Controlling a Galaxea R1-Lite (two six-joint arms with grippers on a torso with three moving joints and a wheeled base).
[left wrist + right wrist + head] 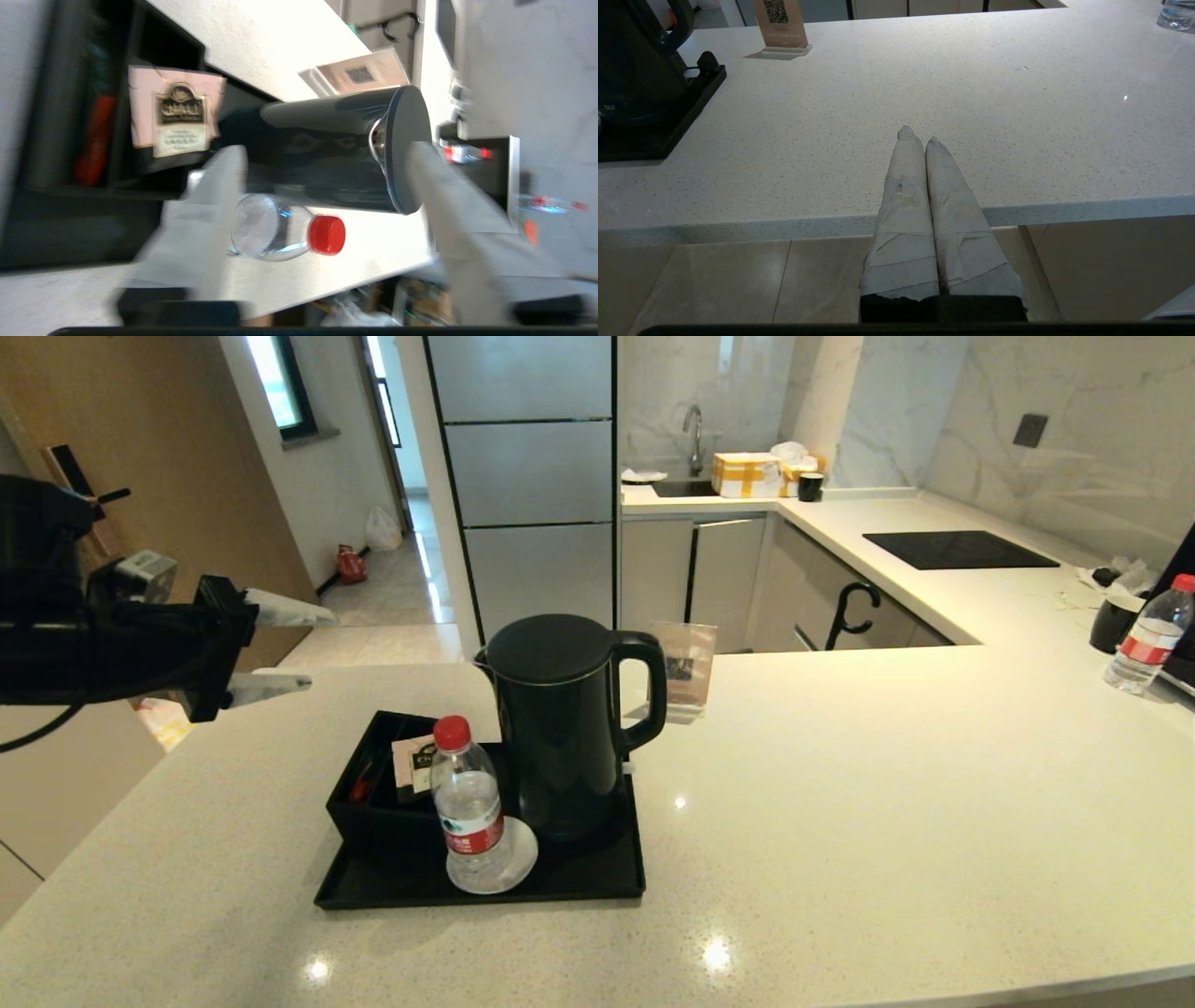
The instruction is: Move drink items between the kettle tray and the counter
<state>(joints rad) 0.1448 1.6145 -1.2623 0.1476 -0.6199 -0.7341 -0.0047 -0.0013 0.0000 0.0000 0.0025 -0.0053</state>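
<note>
- Left end effector [294, 649] hovers open, left of the kettle [560, 728] on the tray [579, 882].
- Right end effector [919, 135] is closed, empty, at the tabletop [887, 803] near edge.

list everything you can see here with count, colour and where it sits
kettle: 1, matte black, upright on the tray's right part
tray: 1, black, on the counter's near left
divided box: 1, black, on the tray's left part
tea sachet: 1, pale pink, in the box
water bottles: 2, clear, red caps; one on the tray's front, one far right
counter: 1, pale beige speckled
card stand: 1, brownish, behind the kettle
hob: 1, black, back worktop
left gripper: open, raised left of the tray
right gripper: shut, at the counter's near edge
</note>
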